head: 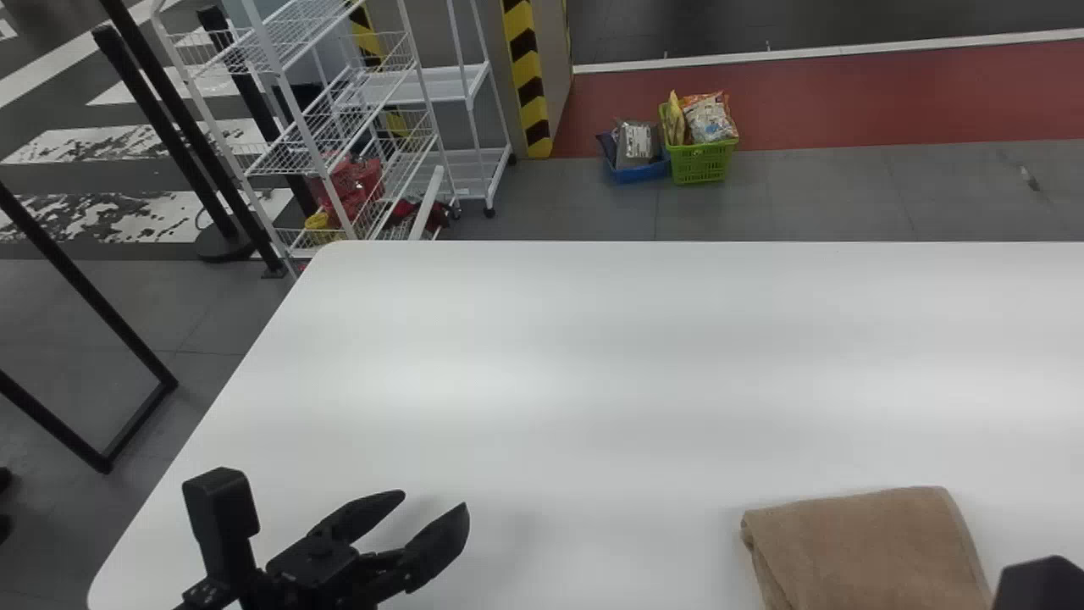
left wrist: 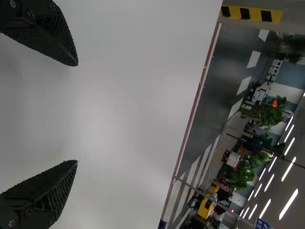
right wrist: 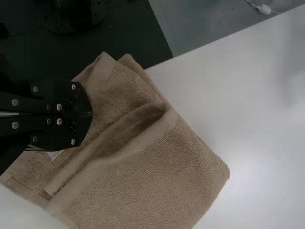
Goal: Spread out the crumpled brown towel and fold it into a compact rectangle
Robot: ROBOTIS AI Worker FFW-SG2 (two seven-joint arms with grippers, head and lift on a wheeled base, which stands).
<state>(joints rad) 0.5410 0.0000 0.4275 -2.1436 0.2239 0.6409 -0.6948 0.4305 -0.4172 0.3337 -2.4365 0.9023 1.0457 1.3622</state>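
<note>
A nubbly brown towel (head: 864,551) lies folded, round-cornered, on the smooth desk (head: 550,364); over it, the jaws of the right gripper (head: 1040,586) look pressed together, while the left gripper (head: 434,501) holds ribbed jaws apart

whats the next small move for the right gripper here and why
Probably to shift the towel farther onto the table: the brown towel already lies folded into a compact shape, but it reaches the table's near edge, and the right gripper is shut and appears close by.
</note>
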